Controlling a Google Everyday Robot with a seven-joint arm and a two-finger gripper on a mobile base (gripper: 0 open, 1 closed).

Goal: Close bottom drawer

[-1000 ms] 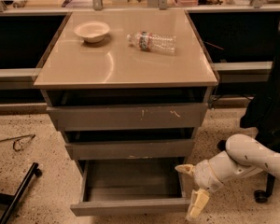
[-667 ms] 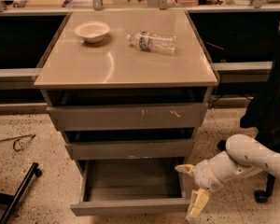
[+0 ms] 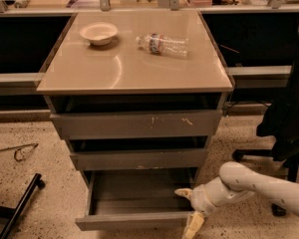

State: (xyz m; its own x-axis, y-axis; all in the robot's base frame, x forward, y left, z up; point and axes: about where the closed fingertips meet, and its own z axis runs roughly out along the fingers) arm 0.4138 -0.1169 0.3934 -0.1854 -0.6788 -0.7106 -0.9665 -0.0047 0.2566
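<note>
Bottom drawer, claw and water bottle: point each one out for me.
Shallow grey bottom drawer [image 3: 129, 221]: camera view, on its plain front panel.
Cream two-finger claw [image 3: 185, 212]: camera view, midway between its fingertips, by the drawer's right front corner.
Clear plastic water bottle [image 3: 164, 44]: camera view, on its body.

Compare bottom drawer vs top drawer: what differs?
The bottom drawer is pulled far out with its empty inside showing, while the top drawer sits nearly shut. The bottom drawer's front is shallow and plain. The top drawer's front is taller and has white scratch marks. The gripper is at the bottom drawer's right front corner, fingers spread, and nothing is at the top drawer. Both have grey, flat, handleless fronts.
</note>
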